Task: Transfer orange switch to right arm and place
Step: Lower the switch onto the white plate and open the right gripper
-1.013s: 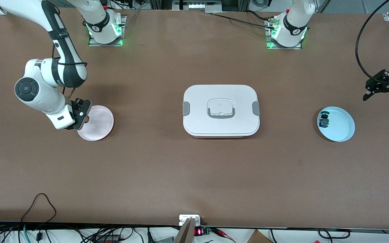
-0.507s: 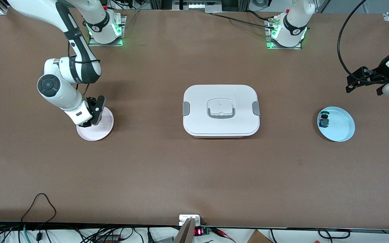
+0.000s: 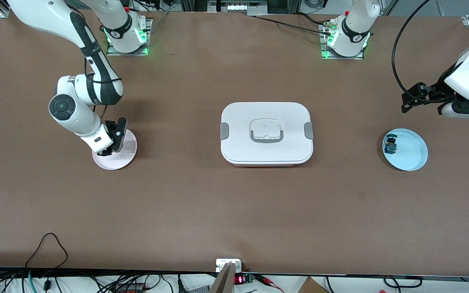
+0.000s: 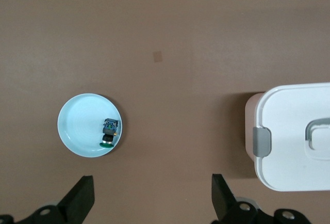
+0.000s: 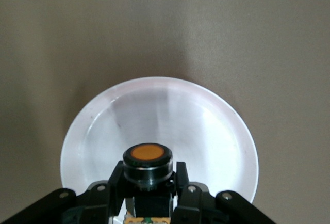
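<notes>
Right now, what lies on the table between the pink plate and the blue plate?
In the front view, only the white lidded box lies between the pink plate and the blue plate; bare table either side.

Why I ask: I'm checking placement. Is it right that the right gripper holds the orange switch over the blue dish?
Not quite: the right gripper holds the orange switch over the pink dish, as the right wrist view shows. The blue dish holds the blue-and-black part.

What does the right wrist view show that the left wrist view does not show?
Only the right wrist view: the orange switch gripped in the right gripper, over the pink plate. Only the left wrist view: the blue plate with a small blue-and-black part, the white box, and the open left gripper. Both views show the brown table.
</notes>
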Tool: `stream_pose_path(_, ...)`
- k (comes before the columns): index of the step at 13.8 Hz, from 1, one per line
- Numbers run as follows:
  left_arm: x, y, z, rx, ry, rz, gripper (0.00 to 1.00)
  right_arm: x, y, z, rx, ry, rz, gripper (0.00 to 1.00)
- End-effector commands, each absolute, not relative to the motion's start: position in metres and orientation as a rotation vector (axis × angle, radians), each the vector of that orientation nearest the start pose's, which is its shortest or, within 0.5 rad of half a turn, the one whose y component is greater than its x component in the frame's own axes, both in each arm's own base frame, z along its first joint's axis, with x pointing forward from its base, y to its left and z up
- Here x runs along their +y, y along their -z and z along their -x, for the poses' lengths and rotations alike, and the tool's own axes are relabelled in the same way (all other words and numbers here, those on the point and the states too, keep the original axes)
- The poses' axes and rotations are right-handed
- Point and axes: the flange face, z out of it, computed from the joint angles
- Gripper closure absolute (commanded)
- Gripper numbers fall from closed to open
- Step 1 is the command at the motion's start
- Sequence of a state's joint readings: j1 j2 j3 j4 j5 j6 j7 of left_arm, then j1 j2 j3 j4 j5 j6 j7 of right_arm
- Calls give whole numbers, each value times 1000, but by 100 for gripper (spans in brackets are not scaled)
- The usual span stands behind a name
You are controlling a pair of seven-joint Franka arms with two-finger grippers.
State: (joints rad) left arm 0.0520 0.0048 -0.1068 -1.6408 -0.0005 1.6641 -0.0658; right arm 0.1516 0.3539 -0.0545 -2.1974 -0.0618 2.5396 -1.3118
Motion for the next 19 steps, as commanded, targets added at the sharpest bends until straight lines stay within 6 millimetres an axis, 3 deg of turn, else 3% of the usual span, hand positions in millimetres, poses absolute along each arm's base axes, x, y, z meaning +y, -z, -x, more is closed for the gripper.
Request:
stream_pose_path(1, -26, -597, -563, -128, -10, 3126, 0, 39, -214, -551, -2168, -59, 2337, 100)
stream_pose_path(5, -22, -591, -567, -124, -18, 3129, 0, 38, -202, -549, -2168, -73, 2328, 99)
stream_pose_path(7, -19, -599, -572, -132, 12, 3121, 0, 38, -199, -546, -2163, -81, 2325, 95)
stream_pose_path(8, -21, -592, -580, -127, -6, 3122, 0, 38, -198, -545, -2158, -85, 2327, 81)
stream_pose_path(10, -21, -598, -584, -121, 17, 3126, 0, 38, -196, -544, -2140, -89, 2338, 37)
stream_pose_path(11, -20, -596, -585, -128, 15, 3126, 0, 38, -196, -544, -2155, -92, 2323, 0)
stream_pose_path(15, -20, -593, -587, -135, 10, 3140, 0, 38, -213, -550, -2157, -57, 2345, 0)
stream_pose_path(19, -24, -594, -587, -117, 13, 3137, 0, 39, -268, -568, -2137, -8, 2382, 0)
